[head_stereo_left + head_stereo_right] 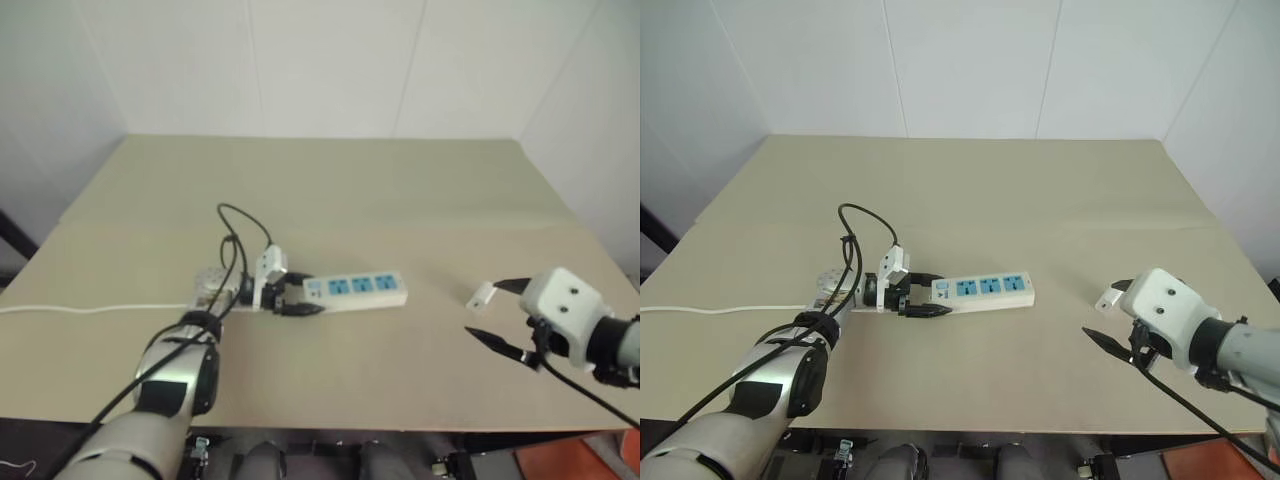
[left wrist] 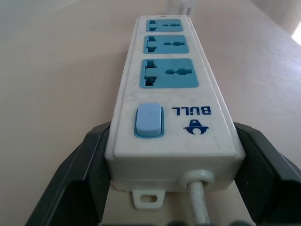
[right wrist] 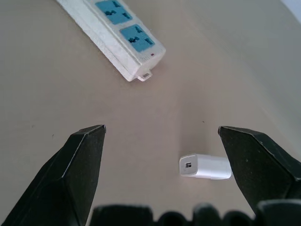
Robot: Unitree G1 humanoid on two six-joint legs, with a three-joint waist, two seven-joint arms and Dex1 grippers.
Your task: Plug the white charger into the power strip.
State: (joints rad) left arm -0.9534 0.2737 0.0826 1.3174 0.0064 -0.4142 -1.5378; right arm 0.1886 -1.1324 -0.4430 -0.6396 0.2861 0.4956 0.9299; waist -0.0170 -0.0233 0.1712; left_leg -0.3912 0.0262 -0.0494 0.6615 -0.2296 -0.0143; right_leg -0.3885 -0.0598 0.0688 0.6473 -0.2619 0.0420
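Gripping the switch end of the long white plastic power strip with three blue sockets, the left gripper steadies it mid-worktop, long axis running left to right. From the left wrist, both fingers clamp its sides. From the right wrist, the right gripper hangs wide open, empty, above the small white rounded charger lying near the worktop's right edge, perhaps on its side; pickup and plugging remain.

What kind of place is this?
Probably a plain test room or lab: one large beige table against bare white walls, with just a power strip and a white charger on it.
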